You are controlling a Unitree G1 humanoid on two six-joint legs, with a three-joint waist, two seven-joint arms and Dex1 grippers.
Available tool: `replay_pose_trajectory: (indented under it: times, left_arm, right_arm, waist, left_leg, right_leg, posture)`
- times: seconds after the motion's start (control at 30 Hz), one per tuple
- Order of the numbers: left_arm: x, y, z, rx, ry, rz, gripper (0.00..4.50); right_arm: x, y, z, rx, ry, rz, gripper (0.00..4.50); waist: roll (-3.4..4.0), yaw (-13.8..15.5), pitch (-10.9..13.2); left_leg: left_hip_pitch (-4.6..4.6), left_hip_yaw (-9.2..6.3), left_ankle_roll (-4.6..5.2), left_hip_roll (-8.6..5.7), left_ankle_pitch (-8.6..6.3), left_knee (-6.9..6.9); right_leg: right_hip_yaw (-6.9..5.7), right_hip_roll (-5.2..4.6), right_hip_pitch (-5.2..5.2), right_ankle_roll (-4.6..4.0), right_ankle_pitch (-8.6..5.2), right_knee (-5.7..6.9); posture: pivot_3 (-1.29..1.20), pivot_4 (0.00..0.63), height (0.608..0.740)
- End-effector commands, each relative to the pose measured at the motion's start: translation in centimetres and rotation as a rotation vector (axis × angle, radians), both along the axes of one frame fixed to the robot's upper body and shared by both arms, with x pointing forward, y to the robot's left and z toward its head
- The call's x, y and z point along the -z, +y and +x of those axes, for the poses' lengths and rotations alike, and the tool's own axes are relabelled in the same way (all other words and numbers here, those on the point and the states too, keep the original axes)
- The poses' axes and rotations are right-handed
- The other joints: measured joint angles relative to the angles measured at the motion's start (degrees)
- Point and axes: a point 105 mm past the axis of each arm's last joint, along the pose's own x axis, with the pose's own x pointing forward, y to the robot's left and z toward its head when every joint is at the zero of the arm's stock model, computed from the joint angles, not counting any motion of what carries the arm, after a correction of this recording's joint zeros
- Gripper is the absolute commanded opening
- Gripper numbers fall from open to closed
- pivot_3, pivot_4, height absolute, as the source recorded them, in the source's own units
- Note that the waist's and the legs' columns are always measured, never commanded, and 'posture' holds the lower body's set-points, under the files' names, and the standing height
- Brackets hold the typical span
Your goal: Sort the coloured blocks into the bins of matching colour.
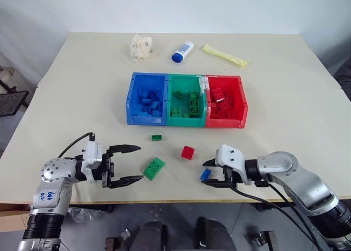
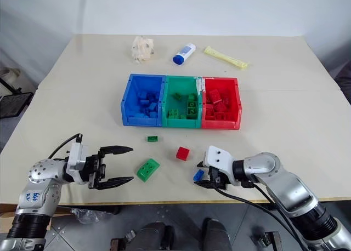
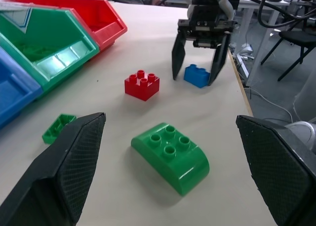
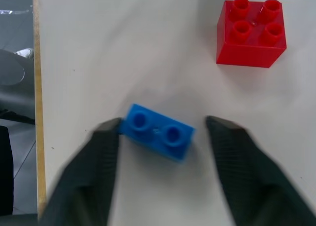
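the blue brick (image 4: 157,132) lies between the right gripper (image 4: 160,137) fingers, which stand apart around it.

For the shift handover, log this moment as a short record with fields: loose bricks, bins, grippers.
loose bricks: blue brick, red brick, large green brick, small green brick, all on the table
bins: blue bin, green bin, red bin, joined in a row, each holding bricks of its colour
left gripper: open, beside the large green brick, not touching it
right gripper: fingers astride the blue brick, a gap at one side; brick on the table
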Motion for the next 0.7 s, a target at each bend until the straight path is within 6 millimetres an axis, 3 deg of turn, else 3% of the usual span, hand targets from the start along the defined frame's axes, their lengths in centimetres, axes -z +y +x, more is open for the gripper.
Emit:
replay_pose_trajectory:
  times: [0.03,0.17,0.33,0.7]
  left_arm:
    - [-0.5,0.1,0.0,-0.007,-0.026,-0.021,4.5]
    - [-0.4,0.0,0.3,-0.013,-0.028,-0.024,4.5]
    - [-0.3,-0.1,1.2,-0.031,-0.04,-0.034,4.5]
    - [-0.5,-0.9,2.9,-0.032,-0.075,-0.045,4.5]
  right_arm:
    - [-0.9,0.5,-0.2,-0.024,-0.023,0.039,1.52]
    - [-1.9,0.6,0.3,-0.011,-0.045,0.077,1.53]
    - [-5.6,2.0,2.1,0.038,-0.117,0.219,1.53]
    - [-9.0,5.0,6.1,0.032,-0.293,0.304,1.53]
  waist:
    - [0.0,-0.01,0.0]
    - [0.0,0.0,0.0]
    - [0.0,-0.05,0.0]
    - [0.0,-0.54,0.0]
  left_leg:
    - [0.0,0.0,0.0,0.01,0.0,0.0]
    - [0.0,0.0,0.0,0.01,0.0,0.0]
    - [0.0,0.01,0.0,0.01,0.0,0.01]
    - [0.0,0.1,0.02,-0.02,0.01,-0.03]
  right_leg:
    - [0.0,0.0,0.0,0.0,0.0,0.0]
    - [0.0,0.01,0.0,0.0,0.0,-0.01]
    - [0.0,0.04,-0.01,0.0,0.0,0.01]
    - [-0.41,0.14,-0.07,0.0,0.0,0.1]
  posture:
    - [0.0,0.15,0.74]
    - [0.0,0.15,0.74]
    - [0.0,0.15,0.74]
    - [0.0,0.15,0.74]
